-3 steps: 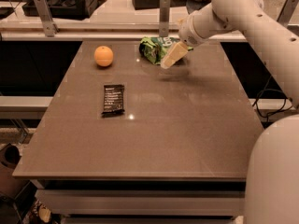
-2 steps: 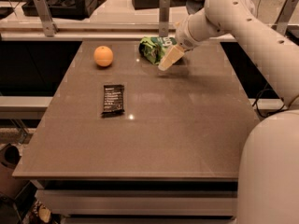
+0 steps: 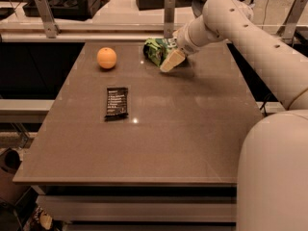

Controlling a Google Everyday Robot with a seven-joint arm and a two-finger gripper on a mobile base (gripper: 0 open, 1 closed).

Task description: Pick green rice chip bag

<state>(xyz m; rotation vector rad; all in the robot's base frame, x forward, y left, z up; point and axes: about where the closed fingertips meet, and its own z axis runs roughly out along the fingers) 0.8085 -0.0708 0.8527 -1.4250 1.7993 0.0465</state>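
Note:
The green rice chip bag (image 3: 155, 49) is shiny and crumpled and lies at the far middle of the table. My gripper (image 3: 171, 60) comes in from the right on the white arm. It sits right against the bag's right side, low over the table, and covers part of the bag. The bag rests on the table.
An orange (image 3: 107, 57) sits at the far left of the brown table (image 3: 183, 143). A small flat black packet (image 3: 117, 102) with white text lies left of the middle. A rail with metal posts (image 3: 169, 8) runs behind the table. My arm's white body (image 3: 274, 177) fills the lower right.
The arm has shifted slightly to the left, towards the bag. The bag, the orange and the black packet stay where they were.

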